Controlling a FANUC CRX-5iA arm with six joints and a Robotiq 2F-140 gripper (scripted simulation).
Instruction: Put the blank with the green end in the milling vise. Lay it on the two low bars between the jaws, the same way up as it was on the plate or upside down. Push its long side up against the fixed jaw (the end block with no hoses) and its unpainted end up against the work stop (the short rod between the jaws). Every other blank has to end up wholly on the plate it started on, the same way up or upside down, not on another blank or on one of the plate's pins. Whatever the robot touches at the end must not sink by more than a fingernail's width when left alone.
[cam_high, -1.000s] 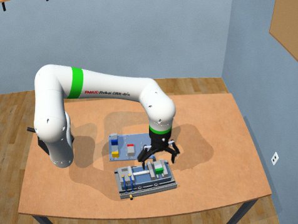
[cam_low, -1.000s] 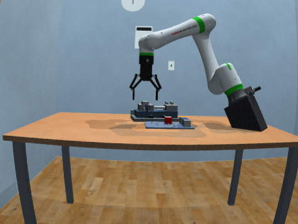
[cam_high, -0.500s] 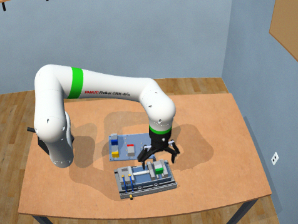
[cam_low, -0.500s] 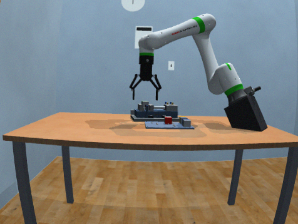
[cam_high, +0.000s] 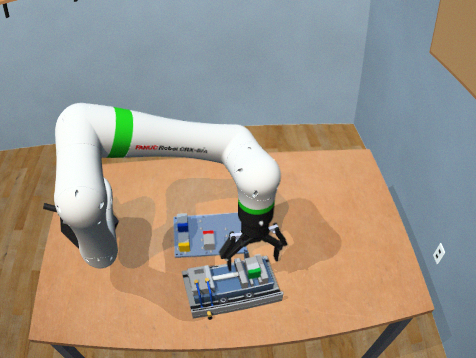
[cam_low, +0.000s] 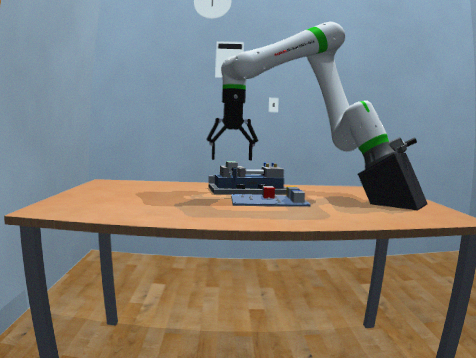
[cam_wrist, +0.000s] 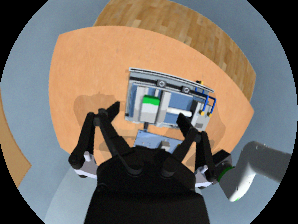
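Observation:
The green-ended blank (cam_high: 254, 272) (cam_wrist: 151, 101) lies in the milling vise (cam_high: 235, 303) (cam_low: 250, 181) (cam_wrist: 134, 75), between the middle jaw (cam_wrist: 163, 107) and the fixed jaw (cam_wrist: 137, 102). Its green end faces away from the plate. Its long side is close to the fixed jaw; whether they touch, I cannot tell. The bars under it and contact with the work stop are hidden or too small to tell. My gripper (cam_high: 253, 262) (cam_low: 232, 158) (cam_wrist: 149, 112) is wide open and empty, just above the vise.
The blue plate (cam_high: 217, 223) (cam_low: 260, 201) (cam_wrist: 147, 139) lies beside the vise. It holds the blue-ended blank (cam_high: 183, 226), the yellow-ended blank (cam_high: 184, 246) and the red-ended blank (cam_high: 208, 241) (cam_low: 269, 192). Blue hoses (cam_high: 200, 295) (cam_wrist: 206, 94) run from the far jaw block.

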